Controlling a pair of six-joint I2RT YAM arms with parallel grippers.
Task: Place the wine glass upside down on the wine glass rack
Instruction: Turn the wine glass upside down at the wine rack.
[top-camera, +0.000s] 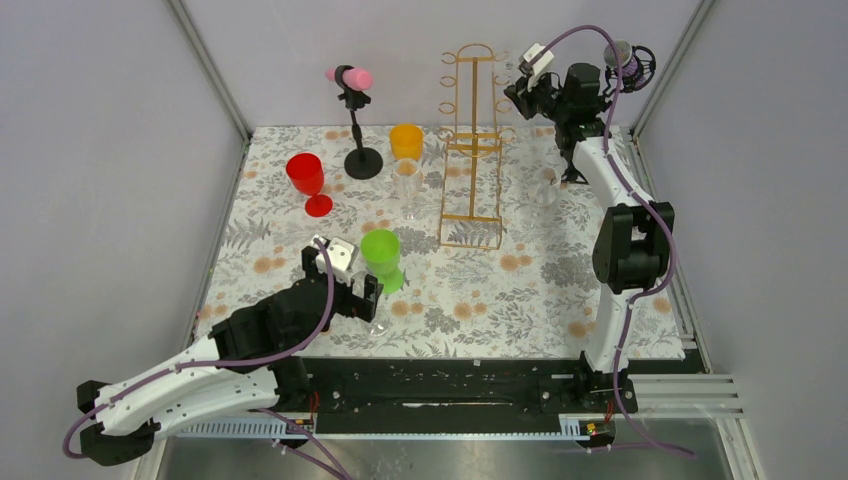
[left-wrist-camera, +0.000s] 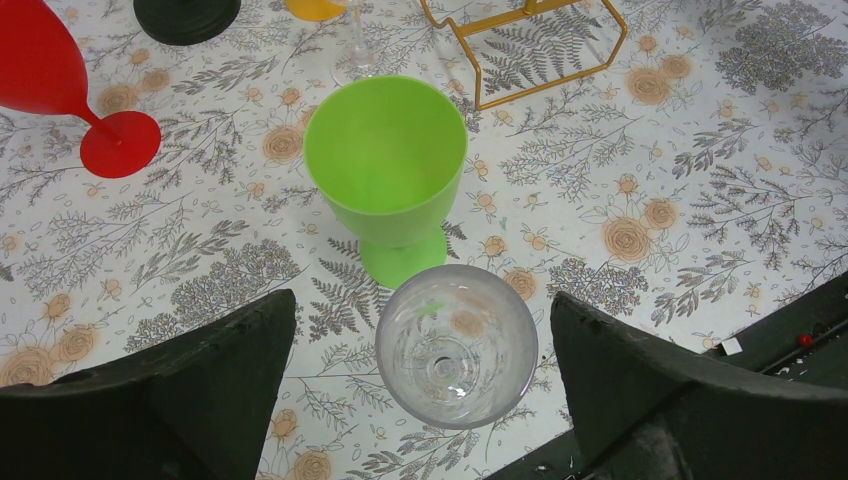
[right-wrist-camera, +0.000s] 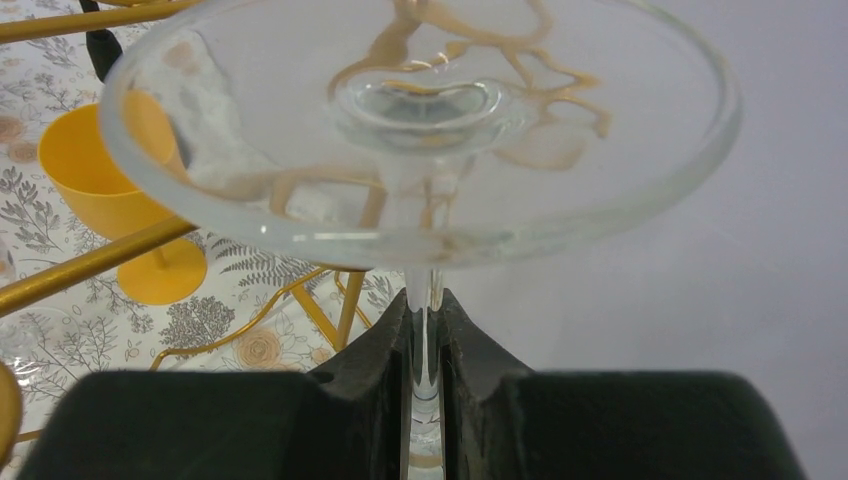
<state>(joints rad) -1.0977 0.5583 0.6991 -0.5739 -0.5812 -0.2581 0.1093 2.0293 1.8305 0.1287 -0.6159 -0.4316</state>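
Since my right gripper (right-wrist-camera: 425, 325) is clamped narrow on the stem of the wine glass (right-wrist-camera: 560, 150), foot uppermost and stem across my fingers, the wine glass rack (top-camera: 471, 140) stands just to its left, well apart from my left gripper (left-wrist-camera: 420, 300), which is spread wide and gripping nothing.

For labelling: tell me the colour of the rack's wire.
Gold; the wine glass rack shows best in the top external view.

orange goblet (top-camera: 406, 141) hard left of wine glass rack (top-camera: 472, 150), perhaps clear glass (top-camera: 545, 188) right
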